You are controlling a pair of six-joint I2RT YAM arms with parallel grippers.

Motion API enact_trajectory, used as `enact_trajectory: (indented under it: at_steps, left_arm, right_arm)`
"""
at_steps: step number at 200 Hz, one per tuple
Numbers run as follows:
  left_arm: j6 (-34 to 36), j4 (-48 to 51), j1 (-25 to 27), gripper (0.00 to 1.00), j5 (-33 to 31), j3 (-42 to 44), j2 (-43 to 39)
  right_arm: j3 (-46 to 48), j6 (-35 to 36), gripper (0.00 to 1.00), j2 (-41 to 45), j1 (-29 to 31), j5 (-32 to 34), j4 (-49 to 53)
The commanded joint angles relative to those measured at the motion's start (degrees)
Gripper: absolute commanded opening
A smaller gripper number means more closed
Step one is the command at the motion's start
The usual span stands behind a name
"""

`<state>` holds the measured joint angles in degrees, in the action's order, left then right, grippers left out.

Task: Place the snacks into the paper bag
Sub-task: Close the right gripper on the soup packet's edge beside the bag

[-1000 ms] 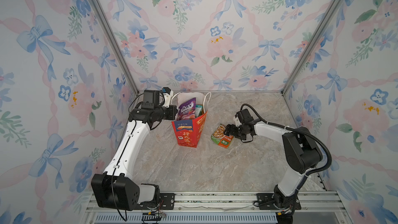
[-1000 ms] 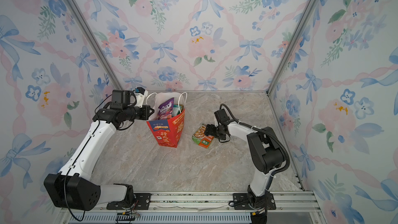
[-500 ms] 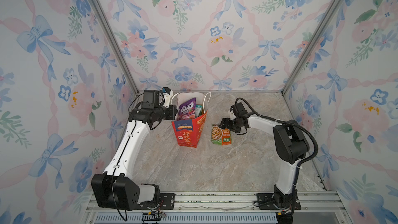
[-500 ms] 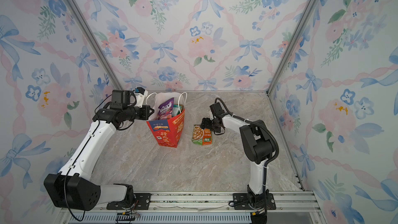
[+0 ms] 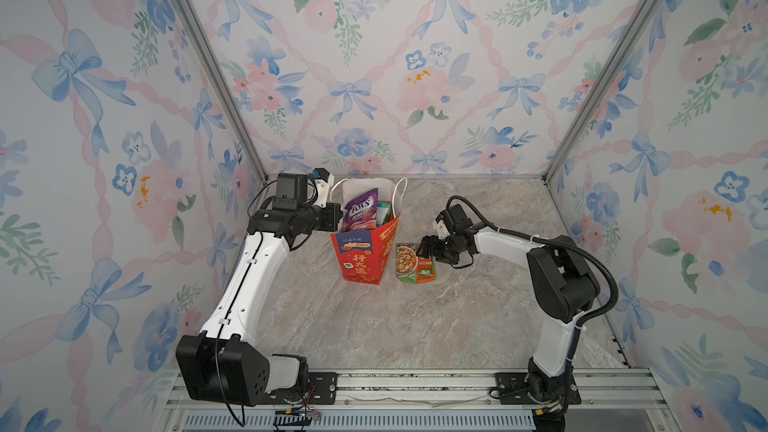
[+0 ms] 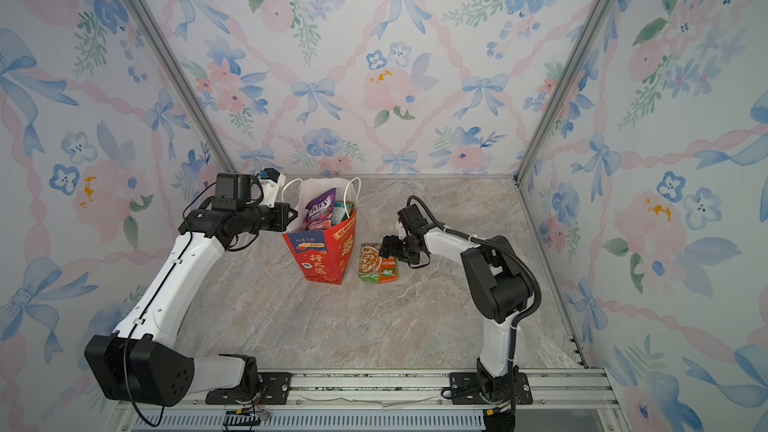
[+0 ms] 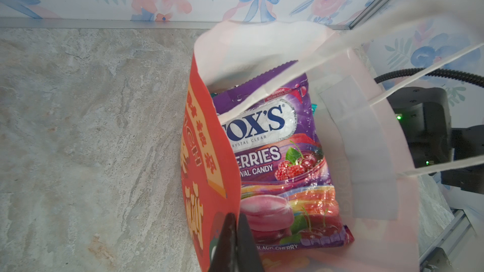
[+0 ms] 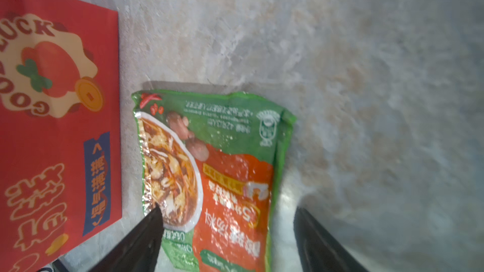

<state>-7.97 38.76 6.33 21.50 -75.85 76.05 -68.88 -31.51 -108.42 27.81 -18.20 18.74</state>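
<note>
Left pincer (image 7: 236,217) clamped on bag (image 5: 360,252) rim, spreading the mouth. Bag upright, mid-tabletop (image 5: 415,326). Just right of it, packet (image 5: 415,264) lies flat. Right pincer (image 8: 227,210) gapes astride its far end. Best: sink low, pinch firmly, lift clear above rim.

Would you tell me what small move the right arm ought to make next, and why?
Probably lower the right gripper slightly and close it on the far end of the orange-green packet. Its jaws stand open astride that packet, which lies flat on the table beside the paper bag, while the left gripper pinches the bag's rim.
</note>
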Motion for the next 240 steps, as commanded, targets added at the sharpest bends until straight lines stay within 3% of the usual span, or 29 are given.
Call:
enact_trajectory:
  at_steps: [1,37,86,185,240]
  left_arm:
    - [0.72,0.01,-0.34,0.00,0.72,-0.17,-0.89]
    - [0.67,-0.05,-0.35,0.00,1.00,-0.43,-0.76]
    - [0.67,0.04,-0.35,0.00,0.92,-0.44,-0.90]
    - [0.59,0.00,-0.39,0.00,1.09,-0.59,-0.65]
    - [0.72,-0.02,-0.35,0.00,0.74,-0.45,-1.22]
  right_arm:
    - [3.79,-1.95,0.79,3.78,-0.29,0.15,-1.26]
    - [7.87,-5.54,0.75,4.72,0.09,-2.01,-5.61]
    - [6.66,-7.89,0.73,0.90,1.93,-3.42,-8.55]
    - [6.23,-15.78,0.59,-3.08,3.56,-9.56,-19.28]
    - [4.82,-17.43,0.35,-4.52,3.92,-9.85,-20.73]
